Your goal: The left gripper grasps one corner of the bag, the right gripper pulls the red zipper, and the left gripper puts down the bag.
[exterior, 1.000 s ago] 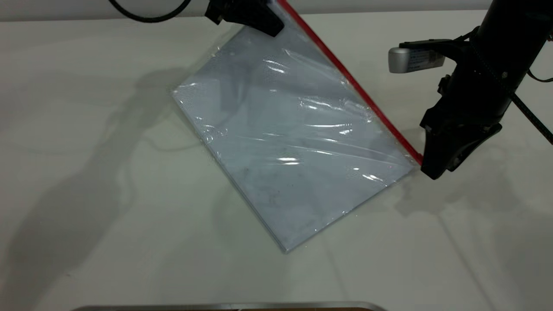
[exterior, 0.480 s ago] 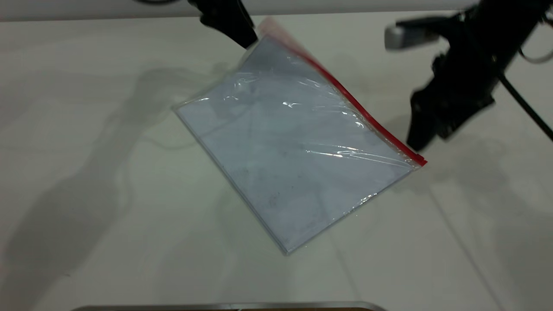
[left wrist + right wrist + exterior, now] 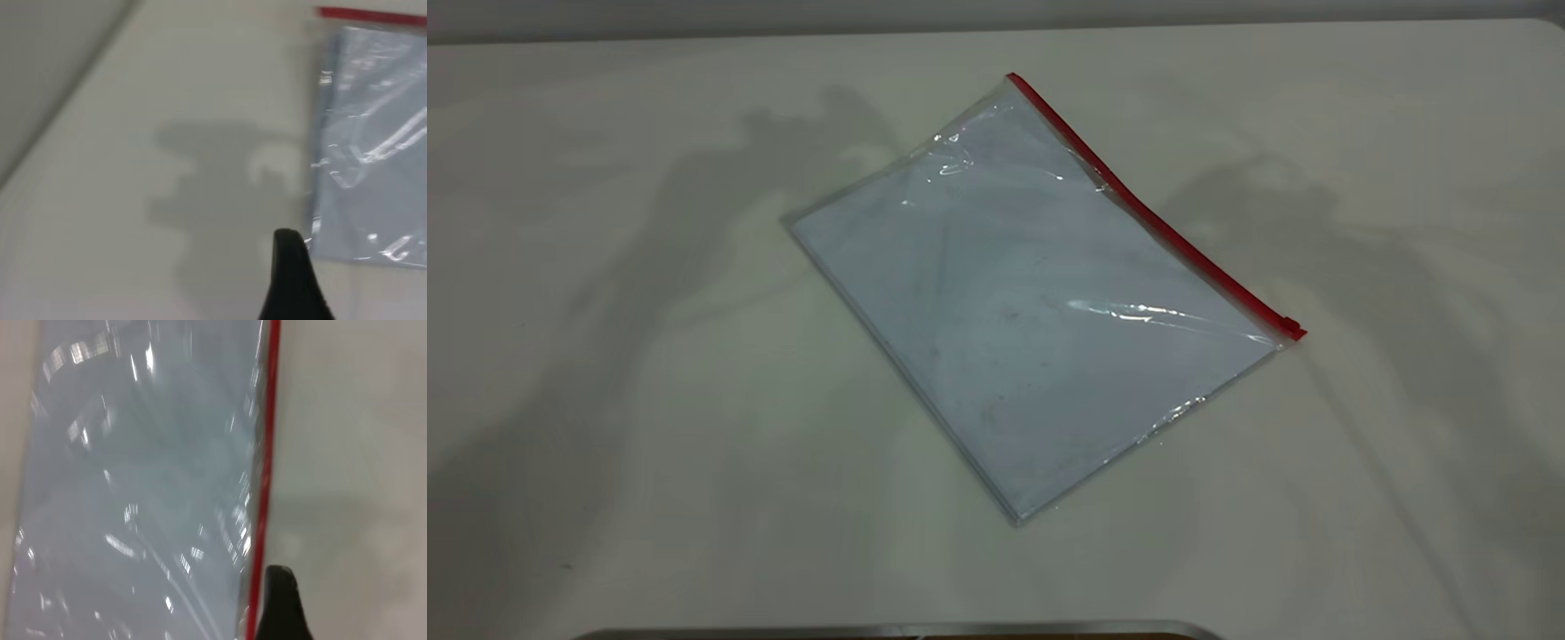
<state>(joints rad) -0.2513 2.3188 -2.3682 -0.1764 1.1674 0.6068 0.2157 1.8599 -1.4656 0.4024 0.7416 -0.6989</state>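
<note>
One finger of the left claw [image 3: 288, 277] showed just off the bag's short edge, touching nothing; whether it was spread could not be told. The right claw [image 3: 280, 603] hung beside the red zipper [image 3: 1152, 209], its spread likewise unclear. The bag [image 3: 1032, 302] lay flat and skewed on the desk [image 3: 605, 444], the slider at the strip's near end, so the release looked finished. A second earlier the left claw pinched the far corner aloft and the right met the slider; both had since withdrawn.
</note>
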